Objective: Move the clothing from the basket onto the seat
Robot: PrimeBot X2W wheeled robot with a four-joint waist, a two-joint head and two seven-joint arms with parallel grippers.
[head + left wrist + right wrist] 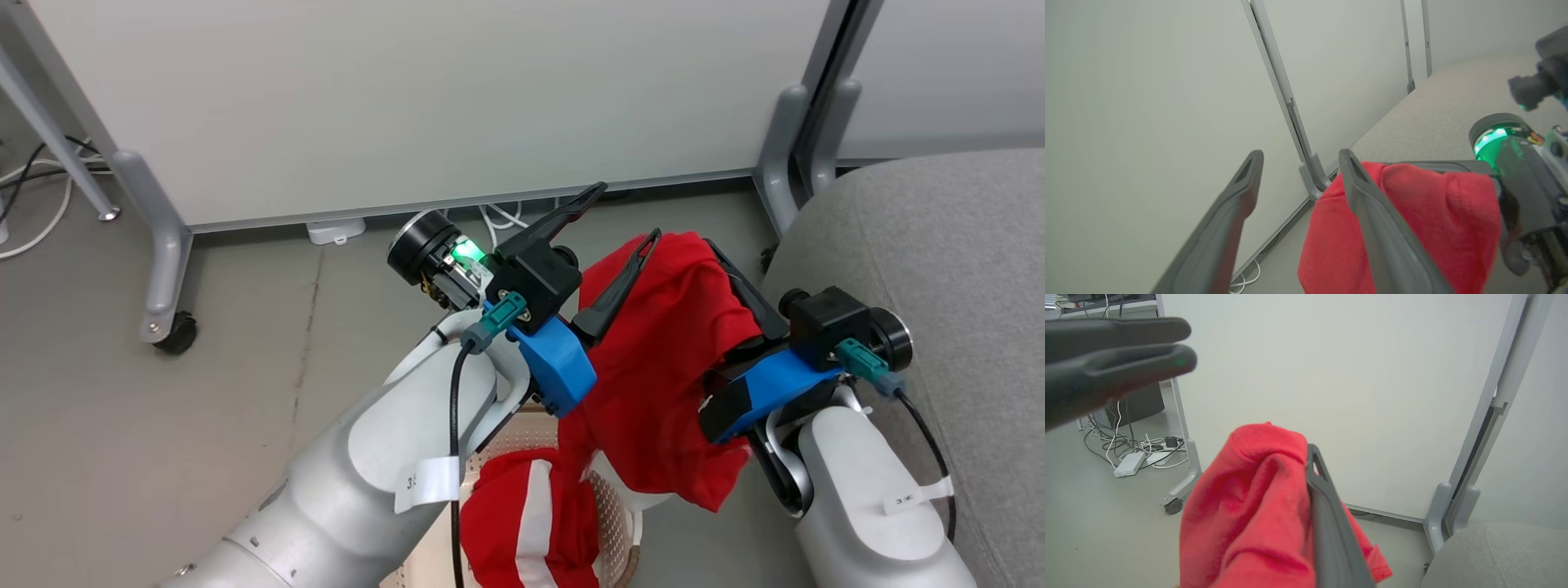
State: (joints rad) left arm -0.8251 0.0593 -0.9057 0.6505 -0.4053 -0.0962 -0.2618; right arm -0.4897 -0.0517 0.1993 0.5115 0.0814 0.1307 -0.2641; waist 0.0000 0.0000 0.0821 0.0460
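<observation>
Left fingers [622, 279]: spread wide, with nothing between them. One points at the upper centre of the head view. The other lies across the edge of the plain red garment [653, 359], and I cannot tell whether it touches the cloth.
Right fingers [747, 292]: closed tight on the top fold of the plain red garment. In the right wrist view the cloth bunches over their left side.
Plain red garment: lifted clear at the centre of the head view. It hangs long-axis downward from my right fingers, its lower hem trailing just above the basket [611, 500].
Striped garment [531, 523]: in the basket, at the bottom centre of the head view.
Seat [939, 245]: takes up the right edge of the head view, just beyond my right wrist, with nothing on its grey fabric.
What the move turns on: the seat lies to the right of the hanging cloth, and my right arm is both the nearer one and the one holding it. I judge this to be a carry to the right by that arm alone.
Watch: the low hem could drag on the seat's edge.
</observation>
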